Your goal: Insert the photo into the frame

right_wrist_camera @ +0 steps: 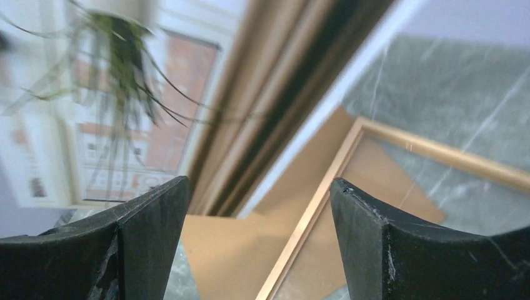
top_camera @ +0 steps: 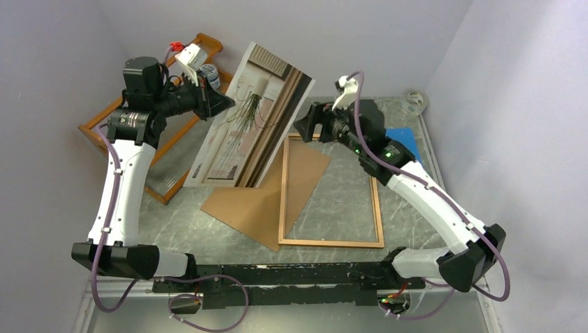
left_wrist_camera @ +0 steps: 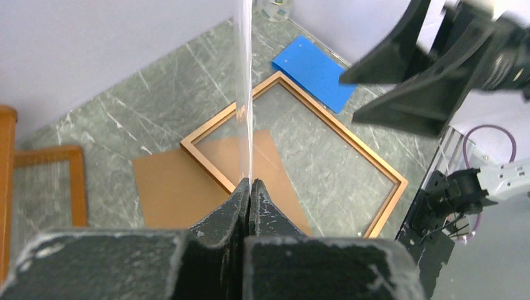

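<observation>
Grey marble table (top_camera: 197, 232) between pale walls (top_camera: 291, 24) bears the frame (top_camera: 331, 243); left tool (left_wrist_camera: 250, 183) pinches the photo (top_camera: 258, 121); right tool (right_wrist_camera: 259, 183) gapes wide.

Photo: large beige-grey paper photo (right_wrist_camera: 125, 94), blurred, cut off at top and left in right wrist view.
Board: plain brown backing board (top_camera: 256, 215), far left part behind the photo.

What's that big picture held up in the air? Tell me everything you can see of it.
The photo is a large rectangular paper print of a curtained window and a wispy green hanging plant, in beige tones with a white border. It is held up tilted above the brown backing board, beside the frame. The left jaws are shut on its left edge. The right jaws stand open near its right edge, not touching it.
</observation>
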Action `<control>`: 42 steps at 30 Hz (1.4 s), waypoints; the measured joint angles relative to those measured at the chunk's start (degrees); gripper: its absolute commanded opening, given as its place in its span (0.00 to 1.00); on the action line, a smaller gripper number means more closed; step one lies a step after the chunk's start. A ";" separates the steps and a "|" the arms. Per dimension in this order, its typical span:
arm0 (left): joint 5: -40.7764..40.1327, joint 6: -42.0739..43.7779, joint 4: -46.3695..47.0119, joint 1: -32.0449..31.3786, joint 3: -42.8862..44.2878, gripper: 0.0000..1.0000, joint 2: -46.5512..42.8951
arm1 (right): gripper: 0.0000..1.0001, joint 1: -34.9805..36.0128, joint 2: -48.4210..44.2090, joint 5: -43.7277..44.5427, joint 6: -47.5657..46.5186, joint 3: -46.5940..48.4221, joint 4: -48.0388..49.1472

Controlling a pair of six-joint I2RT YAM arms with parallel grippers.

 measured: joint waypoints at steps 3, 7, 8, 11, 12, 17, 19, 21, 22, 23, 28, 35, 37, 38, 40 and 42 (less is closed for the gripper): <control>2.71 3.74 0.02 -0.07 0.07 0.03 0.00 | 0.89 -1.25 -0.04 -3.41 -5.90 6.10 -1.22; 6.93 8.68 -1.86 -0.26 0.90 0.03 1.29 | 0.90 -0.96 0.31 -7.37 -14.25 14.67 -3.26; 8.07 9.84 -2.45 -0.44 1.05 0.03 1.57 | 0.90 -0.87 0.70 -7.69 -16.26 17.18 -4.02; 11.30 13.92 -4.72 -1.36 1.05 0.02 1.79 | 0.90 -0.85 2.47 -7.76 -20.09 22.73 -5.97; 12.31 15.17 -5.44 -1.73 1.05 0.03 1.77 | 0.90 -0.85 3.02 -7.80 -21.46 24.09 -6.54; 17.84 19.34 -8.39 -2.75 1.09 0.03 1.64 | 0.92 -0.90 4.22 -12.20 -29.16 25.49 -10.93; 19.96 20.55 -9.68 -2.80 1.09 0.03 1.64 | 0.93 -0.90 4.52 -14.36 -32.28 25.49 -13.22; 21.42 21.14 -10.47 -2.80 1.09 0.03 1.53 | 0.94 -0.87 4.72 -15.47 -34.84 25.49 -14.99; 21.81 21.44 -10.58 -2.80 1.09 0.03 1.51 | 0.94 -0.85 4.72 -15.54 -35.78 25.49 -15.76; 22.16 21.81 -10.78 -2.80 1.07 0.03 1.38 | 0.95 -0.92 4.72 -15.39 -36.37 25.51 -16.24; 23.85 24.22 -12.96 -2.86 1.07 0.02 0.81 | 0.94 -2.01 4.72 -15.52 -37.94 26.86 -18.97; 25.59 27.26 -14.58 -3.34 1.05 0.03 0.76 | 0.81 -2.51 7.04 -23.74 -41.55 32.89 -29.18; 25.75 28.04 -14.60 -3.45 0.96 0.02 0.74 | 0.74 -2.47 8.50 -26.56 -42.18 34.49 -32.26; 25.77 28.33 -14.67 -3.45 0.96 0.02 0.74 | 0.68 -2.47 9.25 -27.71 -42.36 34.99 -33.59; 25.79 28.87 -15.19 -3.45 0.96 0.03 0.74 | 0.50 -2.47 10.32 -29.31 -42.62 35.15 -35.43; 25.79 29.51 -15.67 -3.45 0.96 0.03 0.74 | 0.40 -2.47 11.02 -30.38 -43.10 35.15 -37.11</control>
